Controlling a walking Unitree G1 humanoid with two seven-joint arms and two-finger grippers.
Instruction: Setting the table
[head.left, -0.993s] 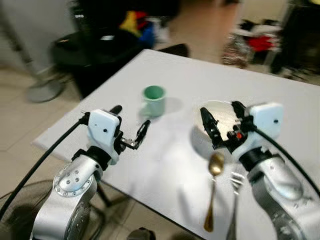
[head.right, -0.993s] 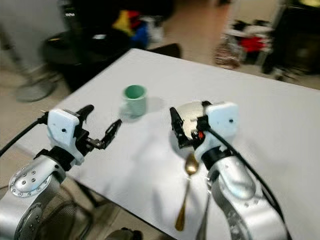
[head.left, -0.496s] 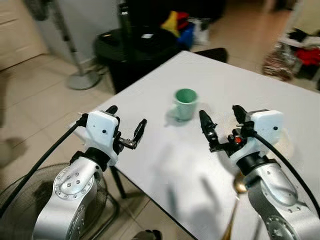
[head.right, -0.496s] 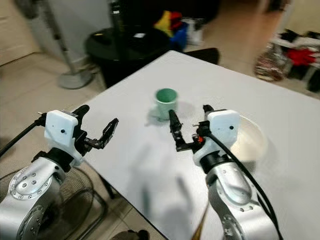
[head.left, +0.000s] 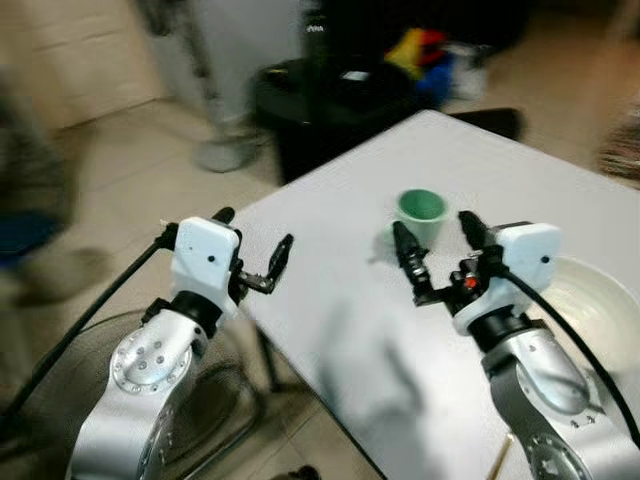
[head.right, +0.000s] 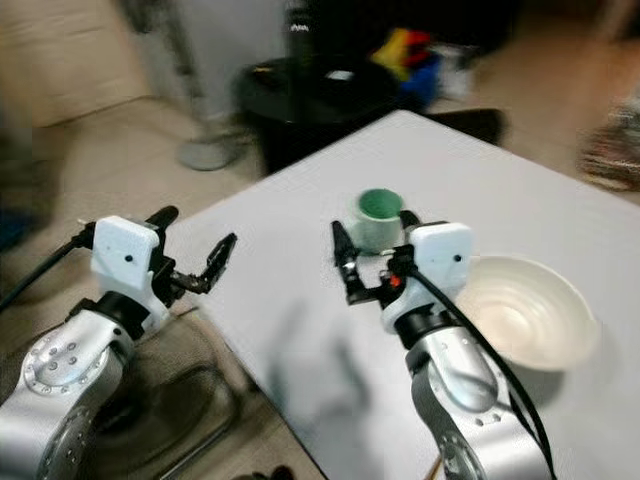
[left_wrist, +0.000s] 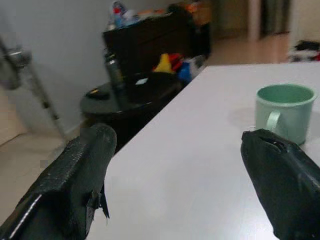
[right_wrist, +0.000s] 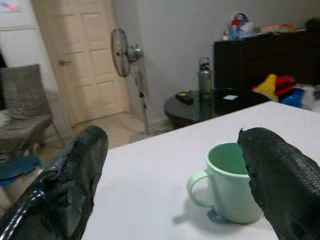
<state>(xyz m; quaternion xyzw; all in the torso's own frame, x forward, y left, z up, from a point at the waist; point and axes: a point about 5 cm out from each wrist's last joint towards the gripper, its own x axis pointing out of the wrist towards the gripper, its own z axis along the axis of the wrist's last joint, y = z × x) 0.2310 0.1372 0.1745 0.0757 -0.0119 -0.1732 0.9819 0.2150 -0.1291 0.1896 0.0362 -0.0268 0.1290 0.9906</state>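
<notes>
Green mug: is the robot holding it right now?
No. The green mug stands on the white table, and the open right end effector is short of it, not touching.

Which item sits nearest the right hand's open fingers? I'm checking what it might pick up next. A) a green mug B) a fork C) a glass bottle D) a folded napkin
A: the green mug stands on the white table just beyond the right hand, between its spread fingers in the right wrist view; the white bowl lies off to that arm's right.
</notes>
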